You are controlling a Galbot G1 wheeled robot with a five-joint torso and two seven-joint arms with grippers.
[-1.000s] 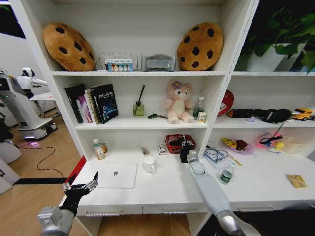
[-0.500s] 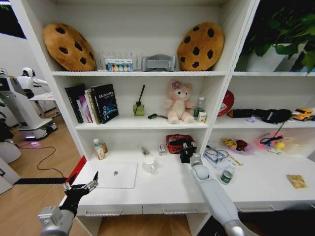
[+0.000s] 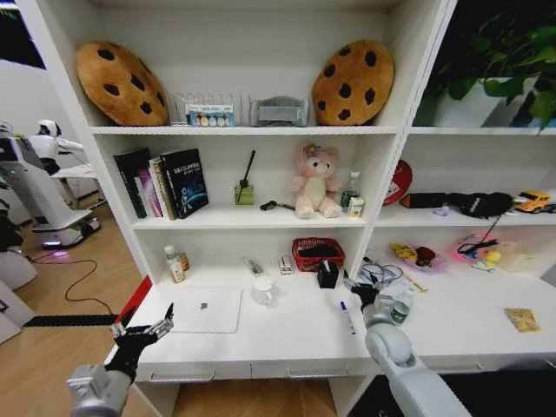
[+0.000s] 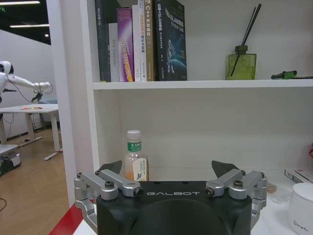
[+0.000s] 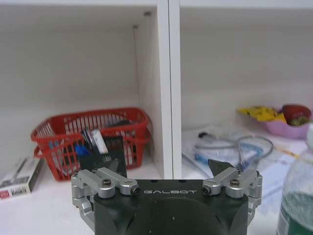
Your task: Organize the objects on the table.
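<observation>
Two cookie-shaped cushions (image 3: 119, 80) lean at either end of the top shelf. One shelf down, books (image 3: 162, 183) stand at the left end, then a green reed diffuser (image 3: 245, 190) and a pink plush bear (image 3: 314, 181). A red basket (image 3: 317, 254) and a white mug (image 3: 263, 290) sit toward the tabletop's back edge.

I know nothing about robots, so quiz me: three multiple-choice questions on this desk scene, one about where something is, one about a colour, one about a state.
1. Where does the silver laptop lie?
A. on the desk, toward the robot's left
B. on the book shelf
C. inside the basket

2. What colour is the basket at the back of the desk?
A. blue
B. red
C. green

3. How are the left gripper's fingers?
A. closed on a pen
B. closed on a cup
C. open, holding nothing

Answers: 1 A, it lies flat on the desktop near the left gripper; 2 B, its mesh is red in the head and right wrist views; 3 C, the left wrist view shows its fingertips spread apart.
</observation>
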